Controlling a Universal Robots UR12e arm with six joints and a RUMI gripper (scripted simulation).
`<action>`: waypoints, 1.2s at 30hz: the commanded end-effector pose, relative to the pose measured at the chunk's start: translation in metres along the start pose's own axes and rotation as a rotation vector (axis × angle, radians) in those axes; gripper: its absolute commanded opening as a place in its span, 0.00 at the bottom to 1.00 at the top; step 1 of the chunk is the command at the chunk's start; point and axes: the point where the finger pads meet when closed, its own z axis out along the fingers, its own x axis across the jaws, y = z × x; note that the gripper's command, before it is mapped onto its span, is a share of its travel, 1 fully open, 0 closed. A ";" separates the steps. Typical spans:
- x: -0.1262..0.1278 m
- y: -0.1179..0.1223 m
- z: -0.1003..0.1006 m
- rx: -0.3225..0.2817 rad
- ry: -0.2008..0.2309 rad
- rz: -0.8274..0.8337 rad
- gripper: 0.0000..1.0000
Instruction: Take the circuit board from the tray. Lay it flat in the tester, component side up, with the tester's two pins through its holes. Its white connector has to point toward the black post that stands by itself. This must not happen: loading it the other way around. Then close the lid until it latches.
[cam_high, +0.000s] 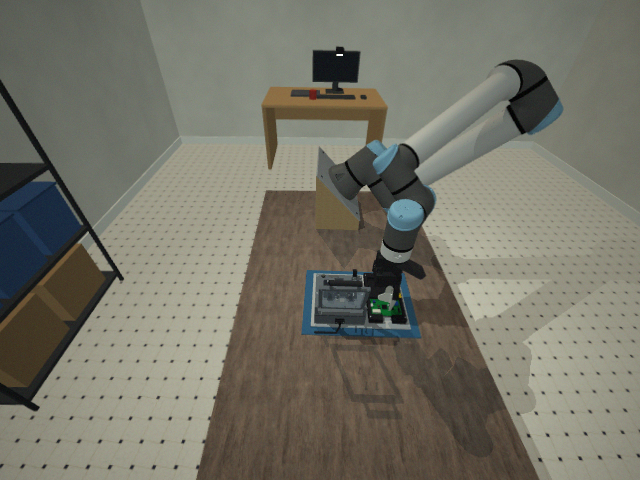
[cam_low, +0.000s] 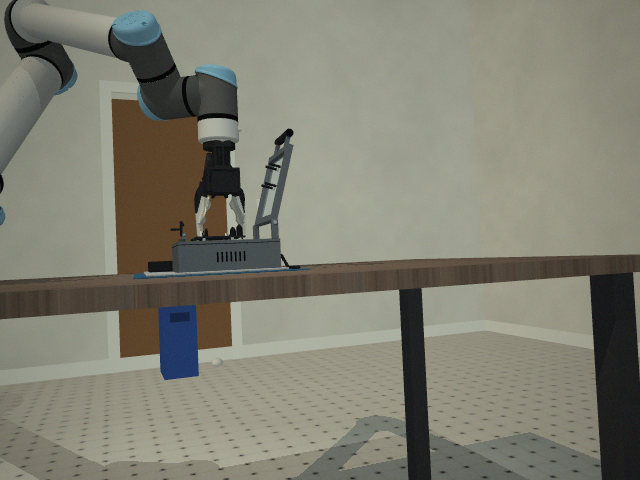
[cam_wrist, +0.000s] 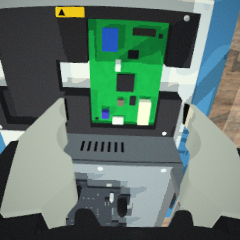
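Lying in black tray (cam_wrist: 35, 65), green circuit board (cam_high: 385, 307) (cam_wrist: 125, 75)

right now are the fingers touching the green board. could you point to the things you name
Apart: the wrist view shows dark tray between the green board (cam_high: 388, 308) (cam_wrist: 142, 75) and the fingers (cam_high: 385, 295) (cam_low: 201, 215) on both sides.

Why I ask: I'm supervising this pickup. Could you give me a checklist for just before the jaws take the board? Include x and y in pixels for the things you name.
1. Green rectangular circuit board (cam_high: 390, 310) (cam_wrist: 142, 75) in the black tray (cam_high: 398, 319) (cam_low: 160, 266) (cam_wrist: 180, 50), component side up: ok.
2. Jaws apart, nothing between them: ok.
3. Grey framed lid (cam_high: 345, 283) (cam_low: 281, 188) of the grey box-shaped tester (cam_high: 338, 316) (cam_low: 196, 257) (cam_wrist: 145, 150) raised: ok.
4. Jaws low enough to grip the board: cannot tell; the tester hides it.
5. Which white part is the connector to aim at the lone black post (cam_high: 354, 272) (cam_low: 181, 227): cannot tell; several are white.
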 end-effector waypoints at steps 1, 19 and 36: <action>0.001 0.000 0.000 0.000 0.001 0.000 0.59; 0.001 0.000 0.000 0.000 0.001 0.000 0.59; 0.001 0.000 0.000 0.000 0.001 0.000 0.59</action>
